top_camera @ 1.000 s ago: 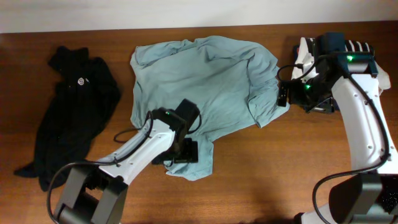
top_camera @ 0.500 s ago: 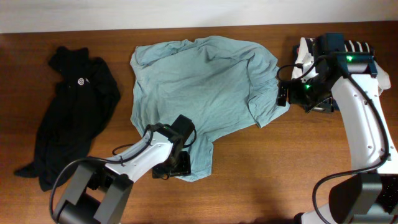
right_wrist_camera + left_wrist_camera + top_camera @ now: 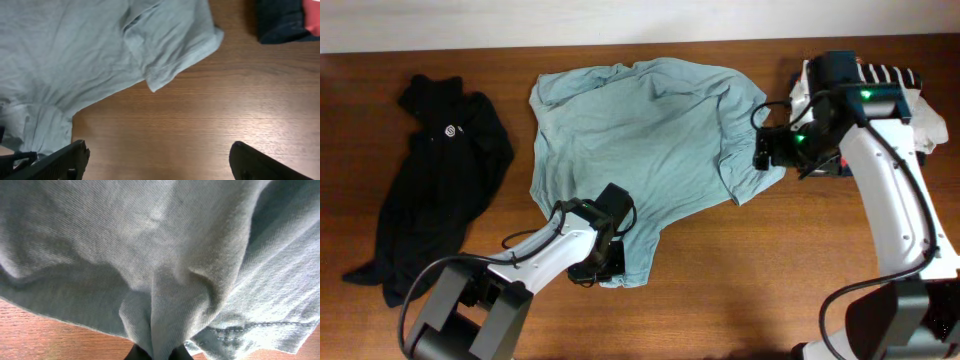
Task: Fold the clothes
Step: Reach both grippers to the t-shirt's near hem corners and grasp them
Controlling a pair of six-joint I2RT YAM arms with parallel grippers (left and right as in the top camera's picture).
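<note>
The pale grey-teal shirt [image 3: 640, 130] lies spread in the middle of the table. My left gripper [image 3: 603, 268] sits at the end of its near sleeve, shut on a bunched fold of the fabric. In the left wrist view the cloth [image 3: 150, 255] fills the frame and is pinched between the dark fingertips [image 3: 176, 354] at the bottom edge. The black top [image 3: 435, 170] lies crumpled at the far left, untouched. My right gripper [image 3: 765, 150] hovers open beside the shirt's right sleeve [image 3: 170, 45]. Its fingers [image 3: 65, 160] stand wide apart over bare wood, holding nothing.
A pile of other garments [image 3: 895, 75], striped and white, lies at the back right behind my right arm. Navy cloth [image 3: 280, 20] and a bit of red cloth [image 3: 312, 10] show in the right wrist view. Bare wood runs along the front edge.
My left gripper has closed on the shirt's near sleeve after sliding down to it. My right gripper has shifted a little left toward the sleeve.
</note>
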